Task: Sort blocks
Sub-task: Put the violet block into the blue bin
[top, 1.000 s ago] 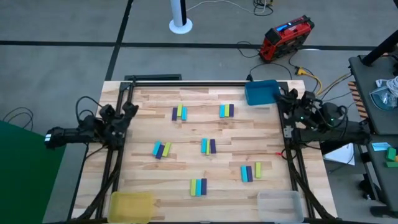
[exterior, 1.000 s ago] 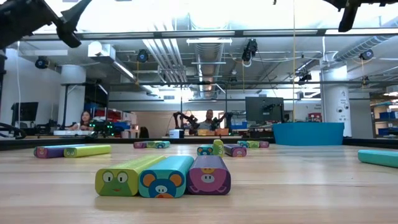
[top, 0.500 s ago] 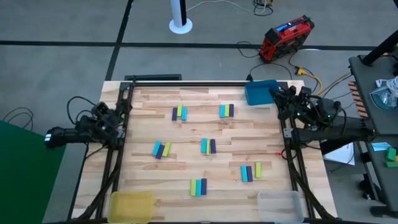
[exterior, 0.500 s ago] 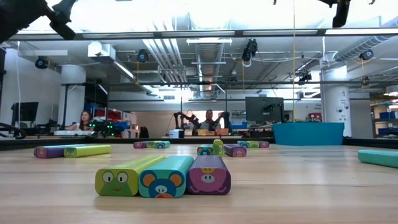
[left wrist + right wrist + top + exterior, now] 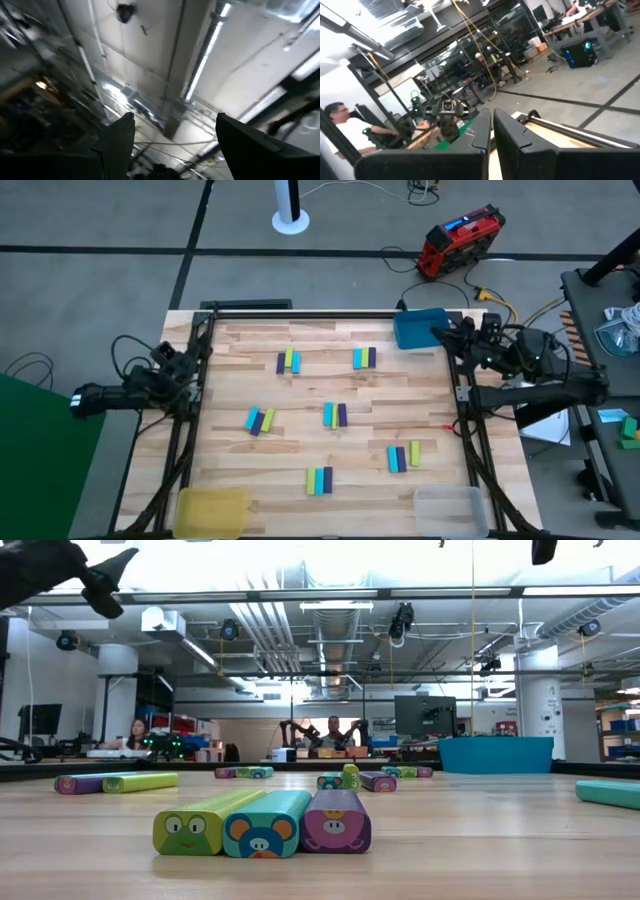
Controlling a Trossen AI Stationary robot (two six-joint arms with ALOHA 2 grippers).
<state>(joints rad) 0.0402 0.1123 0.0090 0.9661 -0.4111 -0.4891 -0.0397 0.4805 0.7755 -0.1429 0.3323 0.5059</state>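
Observation:
Several groups of three blocks, each cyan-blue, yellow-green and dark purple, lie flat on the wooden table point(image 5: 300, 395): one group point(image 5: 288, 361) at the far left, one point(image 5: 364, 358) at the far right, one point(image 5: 335, 415) in the middle, others nearer. In the low view the nearest group point(image 5: 263, 823) shows animal faces on its ends. My left gripper point(image 5: 190, 356) hovers open over the table's left edge, tipped up at the ceiling point(image 5: 172, 120). My right gripper point(image 5: 441, 336) is shut with nothing in it point(image 5: 491, 117), raised beside the blue tray point(image 5: 420, 328).
A yellow tray point(image 5: 211, 510) sits at the near left corner and a clear tray point(image 5: 450, 510) at the near right. The blue tray stands at the far right corner. Black frame rails point(image 5: 182, 450) run along both table sides. People sit in the room beyond.
My left gripper has drawn back toward the table's left edge. My right gripper has risen and shifted toward the blue tray; only its tip still shows at the top of the low view. The blocks have not moved.

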